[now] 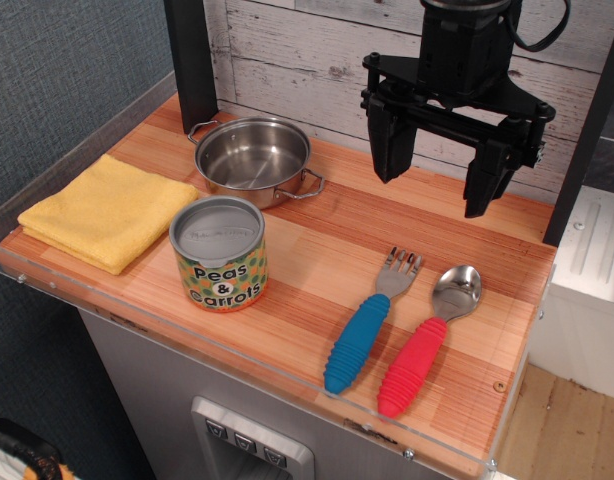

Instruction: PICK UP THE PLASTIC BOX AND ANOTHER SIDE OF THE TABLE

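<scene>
The worktop [317, 250] is a wooden plank-pattern surface with a clear acrylic rim along its edges, and everything stands on it. Above its far right part hangs the gripper [444, 168] — its 2 black fingers are spread wide apart with nothing between them, and it is well apart from every object.

At the left lies a folded yellow cloth [105, 211]. Behind the middle stands a shiny steel pot [253, 158] with 2 handles, empty. Just in front of the pot, and just beside the cloth's right corner, stands the plastic box [219, 254] — an upright little can with a grey lid and a dotted label reading "Peas & Carrots". It sits left of centre, near the front rim.

To the right lie a fork with a blue handle [365, 325] and a spoon with a red handle [425, 343], side by side, well clear of the can.

The can looks light, stiff and hollow, with smooth sides that may slip under the fingers. A hold across its round body from above, fingers on opposite sides below the lid's lip, seems safest; the pot close behind leaves little room for a finger there.
</scene>
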Available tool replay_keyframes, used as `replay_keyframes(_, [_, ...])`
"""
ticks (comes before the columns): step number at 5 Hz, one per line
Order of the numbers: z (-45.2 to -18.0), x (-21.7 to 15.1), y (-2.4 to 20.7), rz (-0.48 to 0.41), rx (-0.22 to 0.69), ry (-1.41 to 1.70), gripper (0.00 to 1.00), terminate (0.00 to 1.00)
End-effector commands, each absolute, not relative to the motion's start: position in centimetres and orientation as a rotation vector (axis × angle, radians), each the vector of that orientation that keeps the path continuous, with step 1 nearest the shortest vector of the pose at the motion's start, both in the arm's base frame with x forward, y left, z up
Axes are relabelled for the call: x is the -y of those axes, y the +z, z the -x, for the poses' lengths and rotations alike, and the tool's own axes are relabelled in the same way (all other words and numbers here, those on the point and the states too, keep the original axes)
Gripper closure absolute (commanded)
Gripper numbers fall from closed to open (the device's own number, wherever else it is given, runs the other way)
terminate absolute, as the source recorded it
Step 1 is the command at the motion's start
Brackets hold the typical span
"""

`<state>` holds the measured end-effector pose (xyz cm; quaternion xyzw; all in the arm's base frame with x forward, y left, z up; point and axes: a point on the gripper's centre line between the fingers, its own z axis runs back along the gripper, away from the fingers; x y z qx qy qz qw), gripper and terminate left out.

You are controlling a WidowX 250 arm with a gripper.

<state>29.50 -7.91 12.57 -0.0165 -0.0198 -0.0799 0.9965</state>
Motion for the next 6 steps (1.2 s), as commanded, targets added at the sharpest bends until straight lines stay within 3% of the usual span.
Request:
replay_keyframes(1, [-29.5, 7.9, 12.6, 0.033, 0.040, -0.160, 0.00, 0.00])
replay_keyframes(2, [-28.2, 5.9, 11.7, 0.026, 0.010, -0.240, 0.00, 0.00])
replay_keyframes(4, [-22.6, 2.4, 12.0, -0.094, -0.037, -0.309, 0.00, 0.00])
replay_keyframes(5, [-19.8, -0.1, 10.7, -0.105, -0.125, -0.296, 0.00, 0.00])
replay_keyframes(6, [-18.4, -2.6, 9.3, -0.111, -0.149, -0.259, 0.00, 0.00])
